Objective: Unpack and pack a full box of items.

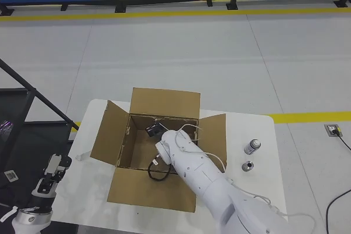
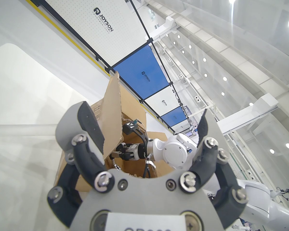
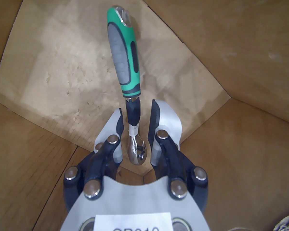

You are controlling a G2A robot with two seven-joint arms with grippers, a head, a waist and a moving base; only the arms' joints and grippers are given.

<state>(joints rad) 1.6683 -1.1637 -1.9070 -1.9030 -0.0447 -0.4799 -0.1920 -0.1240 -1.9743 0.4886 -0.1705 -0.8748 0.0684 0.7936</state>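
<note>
An open cardboard box [image 1: 164, 100] stands mid-table with its four flaps spread. My right arm [image 1: 184, 157] reaches down into it. Inside, my right gripper [image 3: 136, 111] is opening around a ratchet wrench [image 3: 124, 46] near its steel head. The green and grey handle points away toward the box floor [image 3: 62, 61]. My left gripper [image 2: 145, 111] is open with nothing in it and points upward. It sits off the table's left side [image 1: 54, 165]. From there I see a box flap [image 2: 113, 111] and the right gripper [image 2: 118, 153] beyond it.
A small spray can [image 1: 253, 146] and a small metal piece [image 1: 247, 167] stand on the white table [image 1: 99, 111] to the right of the box. A black cable loop [image 1: 158, 174] hangs by the right arm over the box. A black stand [image 1: 23, 105] is left of the table.
</note>
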